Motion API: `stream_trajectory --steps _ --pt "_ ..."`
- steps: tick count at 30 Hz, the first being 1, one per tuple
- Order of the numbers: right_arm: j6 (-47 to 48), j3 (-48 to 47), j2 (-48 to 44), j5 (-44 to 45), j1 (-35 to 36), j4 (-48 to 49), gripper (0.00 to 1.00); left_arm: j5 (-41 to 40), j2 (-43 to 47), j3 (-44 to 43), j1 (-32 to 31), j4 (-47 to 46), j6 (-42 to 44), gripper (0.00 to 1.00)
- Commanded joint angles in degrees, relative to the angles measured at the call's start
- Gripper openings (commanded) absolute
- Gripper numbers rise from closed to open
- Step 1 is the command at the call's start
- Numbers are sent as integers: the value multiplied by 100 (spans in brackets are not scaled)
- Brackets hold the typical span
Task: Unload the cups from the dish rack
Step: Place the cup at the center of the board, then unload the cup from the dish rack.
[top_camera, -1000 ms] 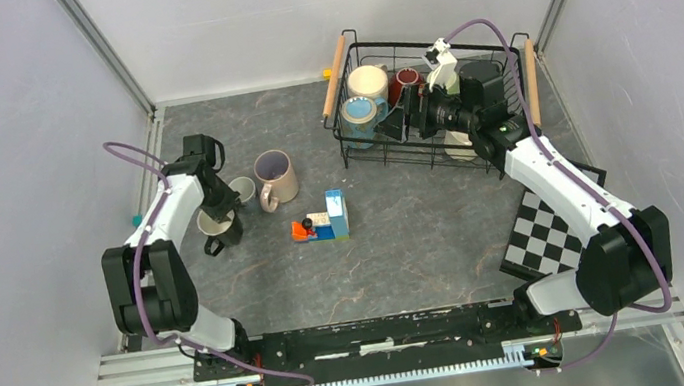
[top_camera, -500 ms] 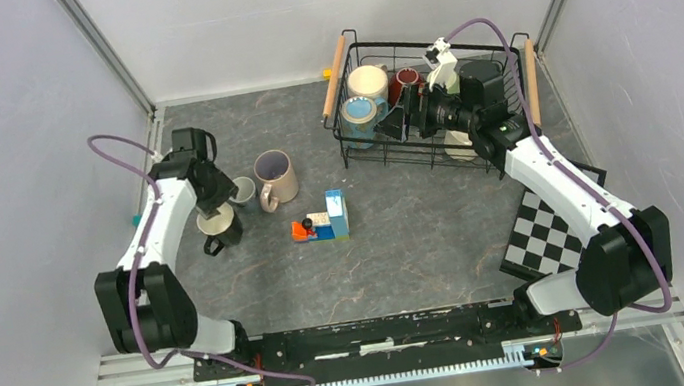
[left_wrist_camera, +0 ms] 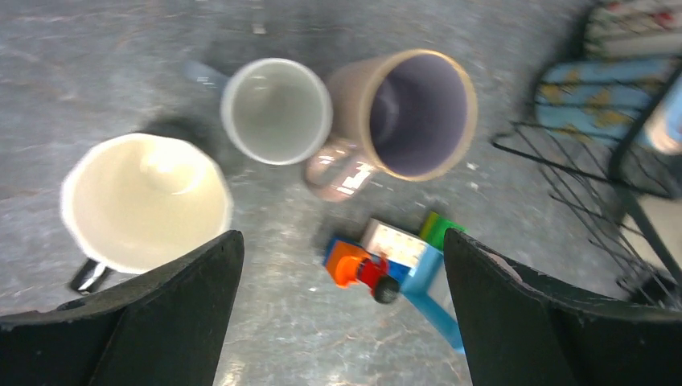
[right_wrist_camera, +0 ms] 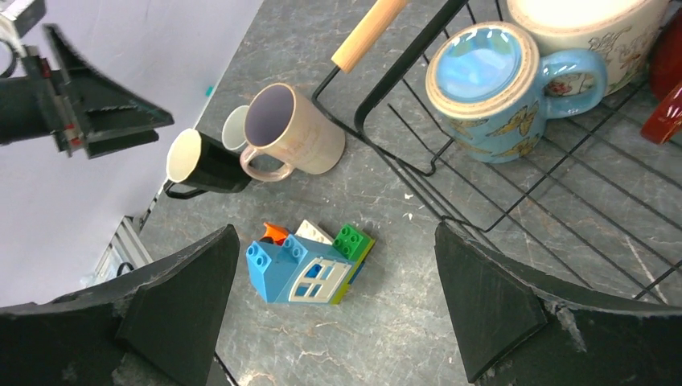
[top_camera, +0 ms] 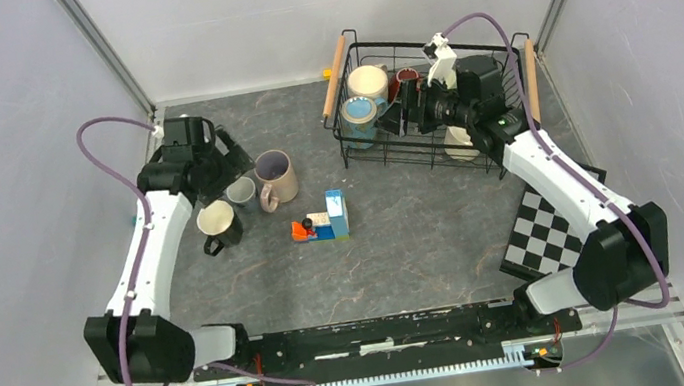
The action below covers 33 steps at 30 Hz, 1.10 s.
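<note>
Three cups (top_camera: 241,191) stand unloaded on the table (top_camera: 424,232) by our left arm. The left gripper (top_camera: 224,161) hangs above them, jaws spread and empty. Farther off, our right gripper (top_camera: 398,116) hovers wide open over the dish rack (top_camera: 398,42), beside the blue cup (top_camera: 358,113). We judge the next move is to close on another cup in the rack.

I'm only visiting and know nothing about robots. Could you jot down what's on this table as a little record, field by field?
Mugs on table: three close together, black mug, grey mug, pink-beige mug
Mugs seen in dish rack: blue mug, cream mug, dark red mug; the arm hides the rest
Left hand: open, empty, above the table mugs
Right hand: open, empty, over the dish rack
Also there: toy blocks, checkered board
</note>
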State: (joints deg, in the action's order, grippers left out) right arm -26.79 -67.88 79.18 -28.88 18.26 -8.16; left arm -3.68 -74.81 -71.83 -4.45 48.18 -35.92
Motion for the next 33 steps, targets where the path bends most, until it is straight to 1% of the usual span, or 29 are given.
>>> stream_trajectory --steps 1,7,11,14,17,23,28,31,33 --pt "299 -611 134 491 21 -343 98 342 324 -482 -524 -21 263 100" --pt "716 -1352 475 1128 29 -1077 98 876 338 -681 -1183 -212 384 100" --pt "1162 -2060 876 1920 2 -1786 98 1097 262 -819 -1673 -365 480 100" --pt "1370 -2397 1160 2423 -160 -2169 98 1259 196 -899 -1924 -475 524 100" --pt "1506 -2456 1384 2630 -450 -2311 98 1432 194 -871 -2113 -637 525 100" --pt "1594 -2465 1855 2723 -929 -2202 98 1690 168 -838 -2257 -787 590 100" --pt "1729 -3147 2662 2750 -1067 -2206 98 1858 206 -786 -2262 -846 604 100" --pt "1670 -3692 3187 2738 -1064 -2434 98 1862 255 -739 -2268 -858 613 100" --pt "1514 -3748 3371 2644 -1040 -2378 98 1855 286 -695 -2263 -873 613 100"
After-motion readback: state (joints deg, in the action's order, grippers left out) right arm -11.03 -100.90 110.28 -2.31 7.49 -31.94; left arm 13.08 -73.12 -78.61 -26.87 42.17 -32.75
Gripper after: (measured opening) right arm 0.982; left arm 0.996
